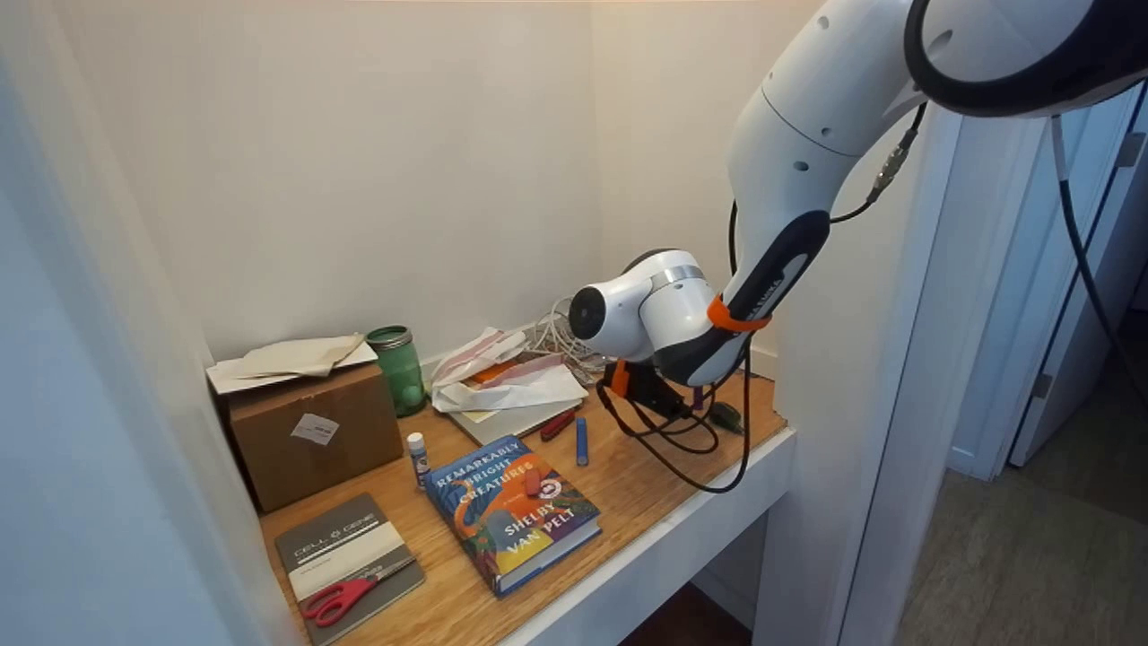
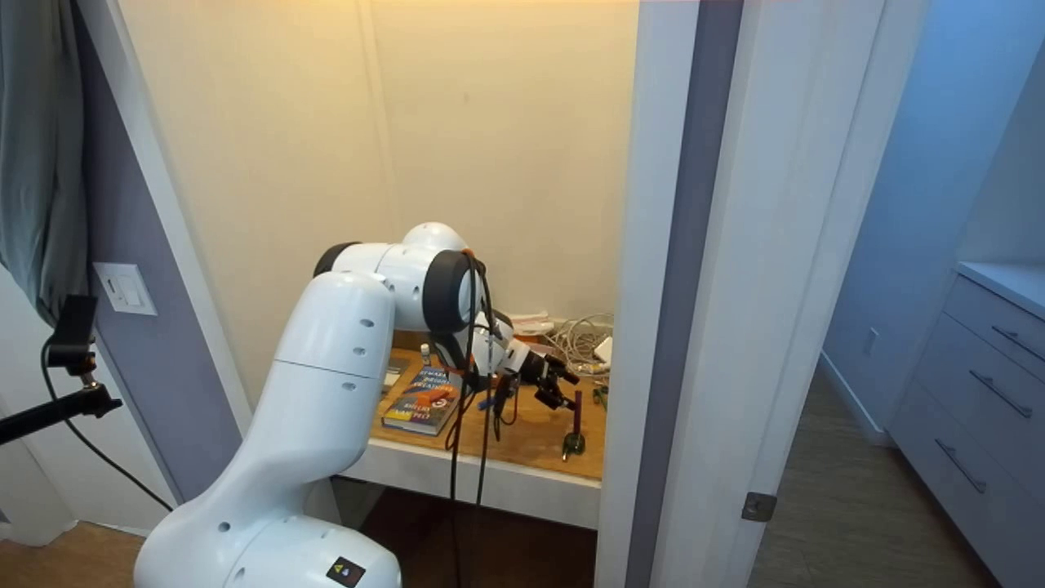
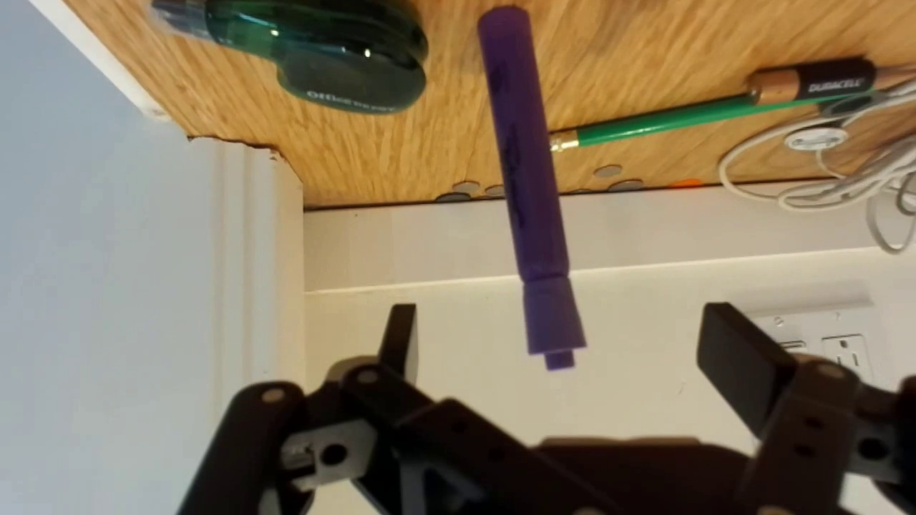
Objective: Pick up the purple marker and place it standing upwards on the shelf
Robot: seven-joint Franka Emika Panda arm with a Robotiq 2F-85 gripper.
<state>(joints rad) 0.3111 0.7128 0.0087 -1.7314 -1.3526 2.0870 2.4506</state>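
Note:
The purple marker (image 3: 526,157) stands upright on the wooden shelf (image 3: 358,164), which shows at the top of the wrist view. The marker also shows in both exterior views (image 1: 698,397) (image 2: 577,412), partly hidden by the arm in one of them. My gripper (image 3: 562,318) is open. In the wrist view the marker's narrow top end appears between the two fingertips, apart from both. In an exterior view the gripper (image 2: 570,390) is close beside the marker's upper part. The shelf (image 1: 628,467) has a thick white front edge.
A dark green tape dispenser (image 3: 343,57) lies by the marker's base. A green pencil (image 3: 658,121), a battery (image 3: 834,79) and white cables (image 3: 887,168) lie on the shelf. A blue stick (image 1: 582,441), a colourful book (image 1: 516,511) and a box (image 1: 314,431) are farther along. Side walls enclose the shelf.

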